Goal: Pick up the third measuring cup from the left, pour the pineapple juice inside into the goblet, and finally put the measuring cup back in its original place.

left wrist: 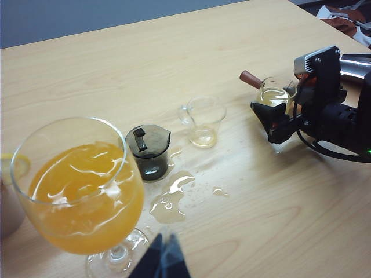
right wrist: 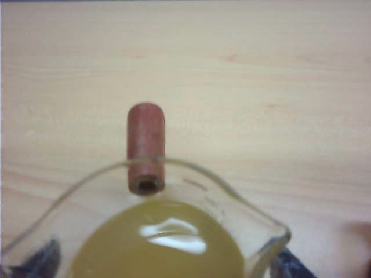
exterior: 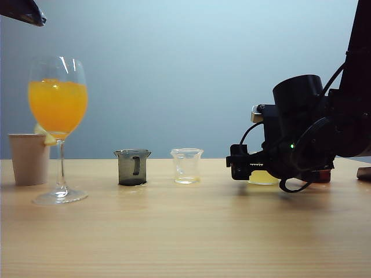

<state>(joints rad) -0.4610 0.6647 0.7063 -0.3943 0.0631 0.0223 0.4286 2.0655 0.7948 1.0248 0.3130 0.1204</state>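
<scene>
While down at table [exterior: 185, 231] level near the right edge, right gripper [exterior: 240, 163] sits with jaws spread wide around the third measuring cup [left wrist: 277, 92]; fingers [right wrist: 43, 260] flank the glass, contact unclear from the wrist view, probably not clamped. Cup upright on the table, reddish-brown handle [right wrist: 145, 147] sticking out away from the gripper, pineapple juice [right wrist: 162, 243] inside, pale yellow, roughly half full. Mostly hidden behind the gripper in the exterior view.

Goblet [exterior: 58, 127] upright near the left edge, bowl well filled with deep orange liquid [exterior: 58, 107]. Beige paper cup [exterior: 28, 158] just beside it, further left. Dark grey cup [exterior: 133, 167] and clear cup [exterior: 186, 165] between goblet and gripper, each apart from its neighbours. Spilled puddle [left wrist: 168, 200] on the wood just beside the dark cup, on the near side.

Left gripper [left wrist: 162, 263] raised high over the goblet end of the table, only dark tips visible; jaws shut, empty.
</scene>
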